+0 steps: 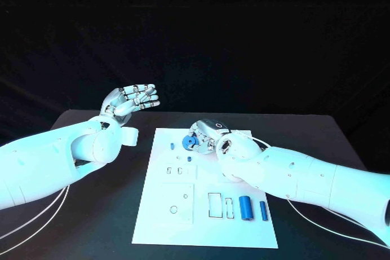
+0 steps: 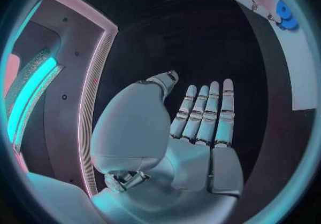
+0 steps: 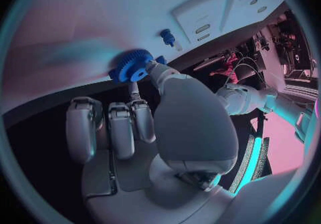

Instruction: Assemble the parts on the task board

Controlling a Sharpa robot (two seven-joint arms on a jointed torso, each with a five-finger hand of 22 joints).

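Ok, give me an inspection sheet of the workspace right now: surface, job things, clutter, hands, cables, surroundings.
Surface: black table with the white task board lying in its middle.
Job's things: blue gear at the board's far end, held at the right hand's fingertips; small blue peg on the board nearer the robot; two blue cylinders near the board's near right corner.
Clutter: nothing seen.
Hands: left hand raised off the board's left side, fingers apart, holding nothing; right hand over the board's far end, pinching the gear.
Cables: thin white cables hang below both arms.
Surroundings: dark backdrop behind the table.
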